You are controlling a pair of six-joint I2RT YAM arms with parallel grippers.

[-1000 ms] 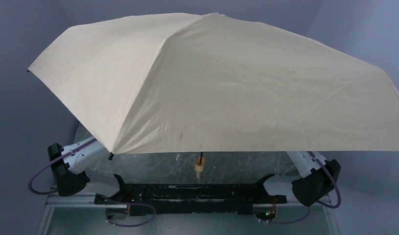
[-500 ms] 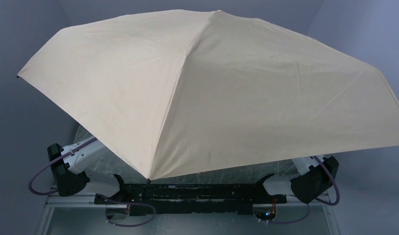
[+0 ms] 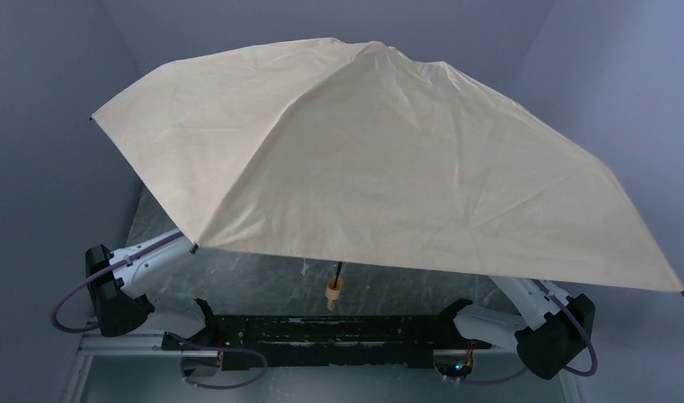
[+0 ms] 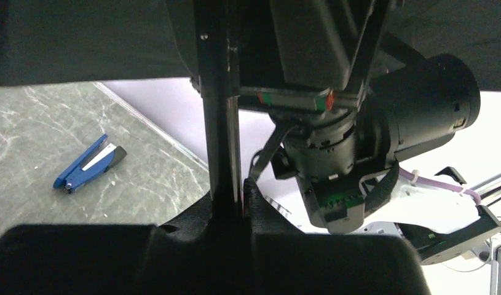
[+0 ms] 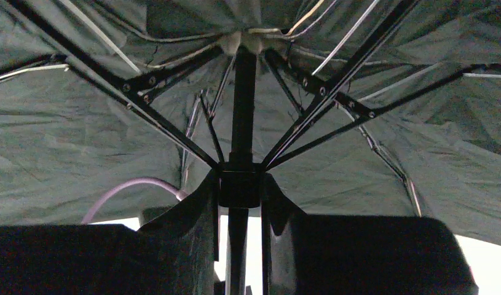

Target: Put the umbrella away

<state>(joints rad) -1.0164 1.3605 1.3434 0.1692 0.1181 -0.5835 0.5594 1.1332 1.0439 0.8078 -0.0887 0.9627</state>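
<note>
The umbrella [image 3: 380,159] is spread open, and its tan canopy hides most of the table and both grippers in the top view. Only its pale handle [image 3: 335,290] hangs in sight below the near rim. In the left wrist view, my left gripper [image 4: 226,196] is shut on the dark shaft [image 4: 223,135]. In the right wrist view I look up at the black lining and metal ribs. There my right gripper [image 5: 240,184] is shut on the black runner [image 5: 239,189] where the ribs meet, one finger on each side.
A small blue-black clip tool [image 4: 91,163] lies on the green marbled table [image 4: 39,129], left of a white board [image 4: 168,104]. The right arm's wrist [image 4: 383,117] is close beside my left gripper. Grey walls stand near the canopy's edges.
The canopy dipped towards the camera and hid the handle, then lifted again. It now slopes down to the right and looks narrower. The right arm's elbow has moved right and lower.
</note>
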